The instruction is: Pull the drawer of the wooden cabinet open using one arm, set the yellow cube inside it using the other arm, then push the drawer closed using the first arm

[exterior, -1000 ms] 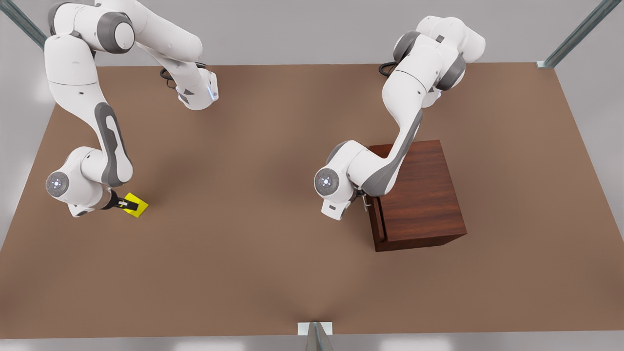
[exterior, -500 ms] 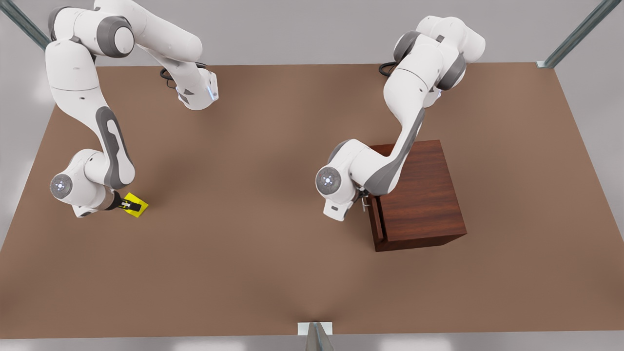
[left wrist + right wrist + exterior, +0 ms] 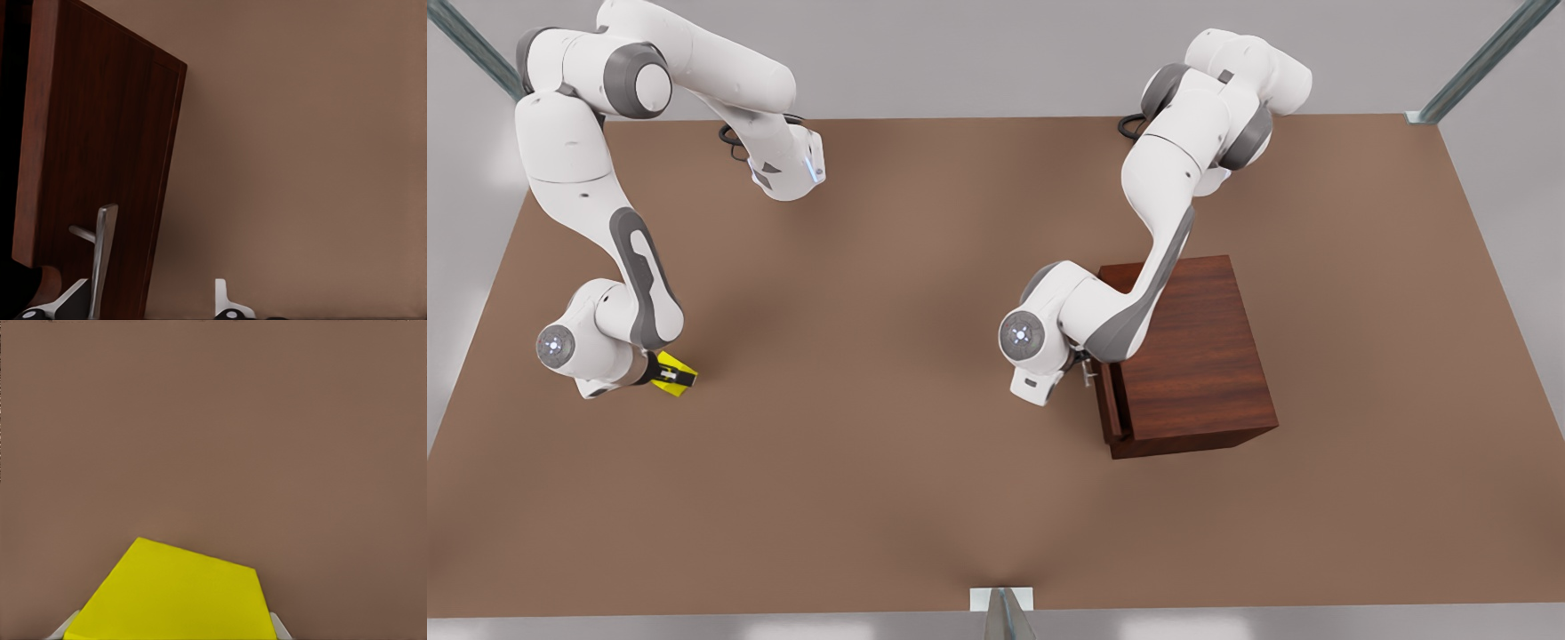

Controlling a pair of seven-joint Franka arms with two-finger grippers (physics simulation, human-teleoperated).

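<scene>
Two arms work on the brown table [image 3: 925, 498]. At the front view's left, the right gripper [image 3: 665, 372], fingers open, straddles the yellow cube [image 3: 677, 375] on the tabletop. The left gripper [image 3: 150, 303], fingers spread, straddles the drawer [image 3: 1110, 404] handle [image 3: 102, 257] at the cabinet [image 3: 1192, 356]; the drawer is barely ajar.

Front view: high, looks steeply down on whole table [image 3: 925, 498], both arms in frame, far off. Left wrist view: close, low beside cabinet [image 3: 100, 133], faces drawer [image 3: 40, 153] front and handle [image 3: 101, 253], table beyond. Right wrist view: close above cube [image 3: 173, 593], faces table. Front view shares cabinet [image 3: 1192, 356] with left wrist view, cube [image 3: 676, 373] with right wrist view.
</scene>
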